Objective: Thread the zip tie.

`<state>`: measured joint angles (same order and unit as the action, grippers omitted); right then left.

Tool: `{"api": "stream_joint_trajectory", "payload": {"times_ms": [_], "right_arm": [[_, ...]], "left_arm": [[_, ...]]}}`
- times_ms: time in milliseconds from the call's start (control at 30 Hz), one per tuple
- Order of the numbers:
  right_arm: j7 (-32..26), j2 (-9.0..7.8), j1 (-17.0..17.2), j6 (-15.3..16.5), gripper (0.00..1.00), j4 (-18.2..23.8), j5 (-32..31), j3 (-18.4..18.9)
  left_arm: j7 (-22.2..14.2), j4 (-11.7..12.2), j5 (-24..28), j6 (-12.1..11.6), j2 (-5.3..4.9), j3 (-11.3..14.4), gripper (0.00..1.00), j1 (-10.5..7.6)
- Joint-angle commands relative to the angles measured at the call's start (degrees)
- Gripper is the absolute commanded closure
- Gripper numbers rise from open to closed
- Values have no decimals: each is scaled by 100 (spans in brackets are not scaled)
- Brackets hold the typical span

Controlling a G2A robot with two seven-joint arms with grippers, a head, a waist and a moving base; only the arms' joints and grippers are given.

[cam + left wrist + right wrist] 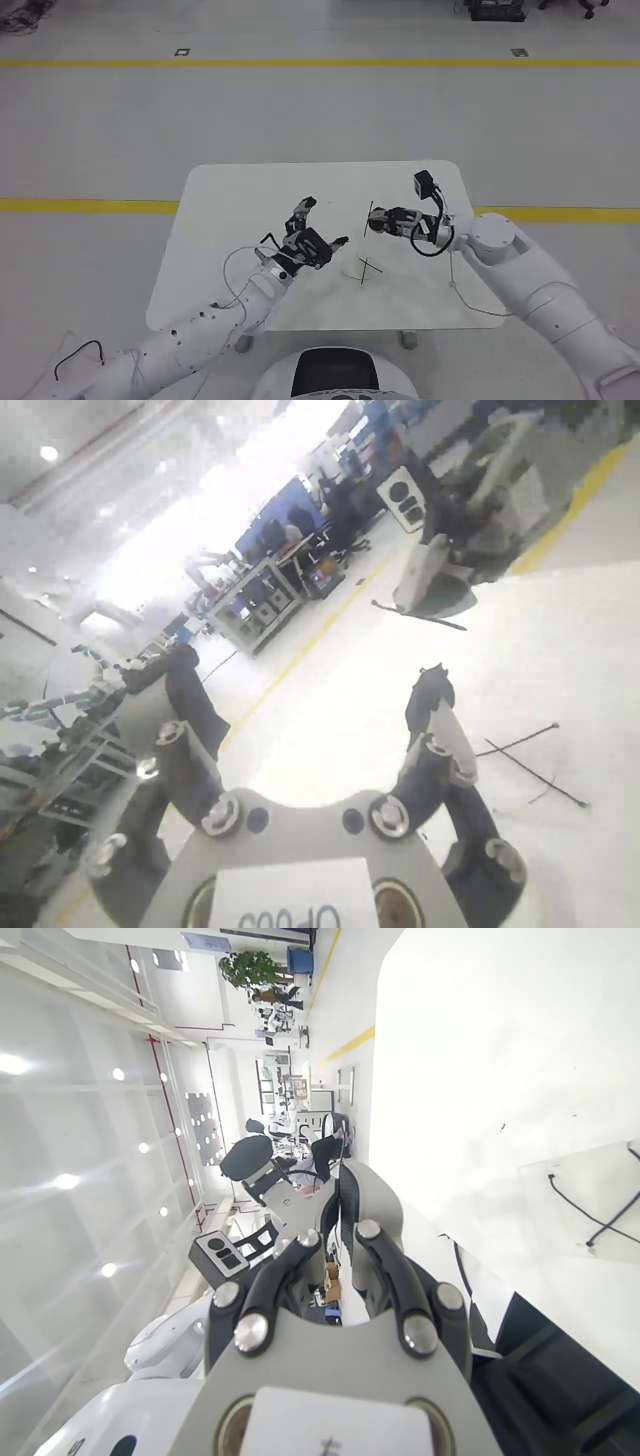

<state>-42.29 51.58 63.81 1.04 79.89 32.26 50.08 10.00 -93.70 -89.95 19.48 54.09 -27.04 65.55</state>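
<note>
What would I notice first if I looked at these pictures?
The right gripper pinches a thin black zip tie above the white table, with the left gripper wide open beside it. Two more zip ties lie crossed on the table, nearer the robot.

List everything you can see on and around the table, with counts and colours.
table: one, white, in front of the robot
loose zip ties: two, black, crossed on the table, on the robot's side of the right gripper
clear sheet: one, transparent, flat under the crossed ties
held zip tie: one, black, at the right gripper's tip above the table
floor lines: two, yellow, one far off, one running past the table
left gripper: one, grey and black, open, over the table's middle
right gripper: one, grey and black, shut on the held zip tie
</note>
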Motion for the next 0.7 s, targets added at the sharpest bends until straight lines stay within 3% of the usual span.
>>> {"api": "stream_joint_trajectory", "payload": {"times_ms": [0,167,267,300,400,433,667], "right_arm": [[7,1,0,-7,100,-1,2,3],[7,1,0,-7,100,-1,2,3],[148,21,59,-38,100,95,-34,1],[190,31,68,-81,100,127,-44,1],[267,75,68,-258,100,198,-6,-16],[266,79,62,-275,100,199,-7,-17],[266,79,62,-275,100,199,-7,-17]], "left_arm": [[-33,9,0,0,-16,77,0,-70],[22,16,0,-81,-17,100,0,-101],[266,117,0,-265,-61,340,0,-353],[298,165,0,-293,-84,493,0,-497],[384,351,0,0,-162,1352,0,-1235],[394,376,0,0,-172,1536,0,-1399],[391,375,0,-58,-168,1526,0,-1381]]}}
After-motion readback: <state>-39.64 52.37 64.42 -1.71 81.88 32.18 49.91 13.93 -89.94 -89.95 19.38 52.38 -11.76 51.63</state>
